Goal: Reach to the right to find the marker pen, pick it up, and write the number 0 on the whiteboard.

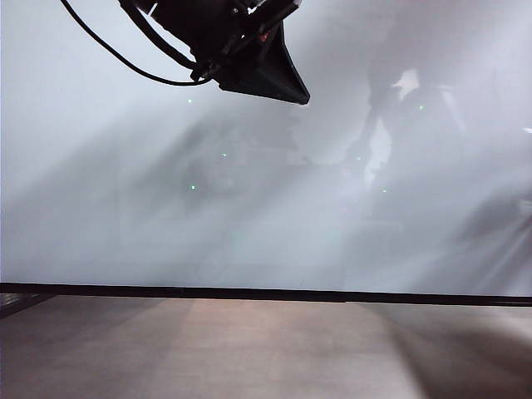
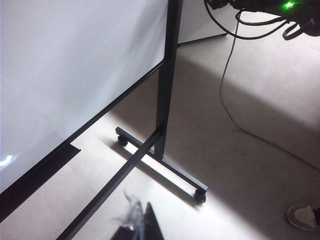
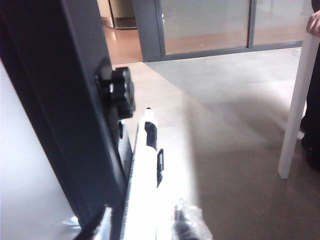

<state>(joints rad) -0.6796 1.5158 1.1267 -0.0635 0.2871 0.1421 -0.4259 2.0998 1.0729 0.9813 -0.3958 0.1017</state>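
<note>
Beside the whiteboard's (image 3: 30, 190) dark upright post, the marker pen (image 3: 150, 131) lies along the pale tray, pointing toward twelve o'clock between the right pincer's (image 3: 145, 220) fingers; whether they grip it I cannot tell. At six o'clock in its own wrist view, the left pincer (image 2: 136, 225) barely shows, its state unclear, facing the whiteboard's foot.

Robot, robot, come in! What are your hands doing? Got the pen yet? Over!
Right gripper closing around marker pen beside whiteboard. Left gripper idle. Board frame close alongside.
</note>
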